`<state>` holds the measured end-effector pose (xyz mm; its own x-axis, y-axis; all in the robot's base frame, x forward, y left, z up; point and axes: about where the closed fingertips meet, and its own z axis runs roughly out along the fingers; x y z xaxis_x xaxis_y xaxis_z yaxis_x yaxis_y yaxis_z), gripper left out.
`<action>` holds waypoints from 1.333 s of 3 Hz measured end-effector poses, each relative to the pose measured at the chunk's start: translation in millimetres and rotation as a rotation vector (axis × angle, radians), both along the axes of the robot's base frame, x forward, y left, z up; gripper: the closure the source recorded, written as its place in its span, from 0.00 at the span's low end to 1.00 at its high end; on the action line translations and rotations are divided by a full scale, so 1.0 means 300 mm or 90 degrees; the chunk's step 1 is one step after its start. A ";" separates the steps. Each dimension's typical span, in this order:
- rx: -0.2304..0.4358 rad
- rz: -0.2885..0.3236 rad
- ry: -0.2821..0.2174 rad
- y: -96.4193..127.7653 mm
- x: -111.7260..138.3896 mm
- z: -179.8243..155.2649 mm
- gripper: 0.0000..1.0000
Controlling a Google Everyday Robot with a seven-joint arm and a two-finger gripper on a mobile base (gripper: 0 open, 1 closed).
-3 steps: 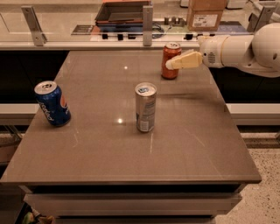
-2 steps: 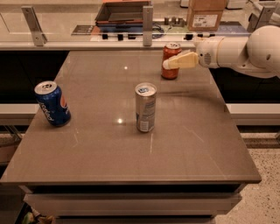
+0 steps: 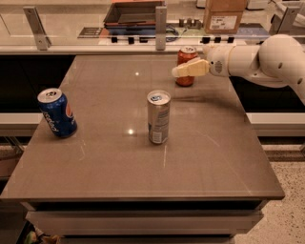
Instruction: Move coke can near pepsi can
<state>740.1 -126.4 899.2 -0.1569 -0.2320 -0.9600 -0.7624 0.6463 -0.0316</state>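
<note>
On the grey-brown bench [image 3: 214,157], a slim silver-grey can [image 3: 158,116] stands mid-surface. The short blue pepsi can [image 3: 57,113] stands near the left edge. Farther back, towards the right, stands the short red-orange coke can [image 3: 187,56], well apart from both. The cream hand [image 3: 186,70] lies across its front; it does not yet grip the can.

- A brown, smooth-topped counter [image 3: 143,162] fills the middle of the room view, with pale stacked tiers [image 3: 143,221] under its front edge.
- Two small ceiling-light glints [image 3: 130,131] shine on it.
- Behind it runs a light ledge with upright metal brackets [image 3: 160,21].
- A cardboard box [image 3: 224,14] and a dark tray [image 3: 133,12] sit on that ledge.
- Speckled floor [image 3: 288,224] shows at lower right.
- The end effector [image 3: 180,71] hangs over the counter's far right part.
</note>
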 end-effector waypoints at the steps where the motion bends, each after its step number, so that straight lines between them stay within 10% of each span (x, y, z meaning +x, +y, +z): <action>1: 0.000 0.003 0.001 0.010 0.001 -0.003 0.19; 4: 0.001 0.011 0.003 0.040 0.003 -0.011 0.87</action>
<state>741.0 -114.4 895.9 -0.1579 -0.2326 -0.9597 -0.7737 0.6330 -0.0261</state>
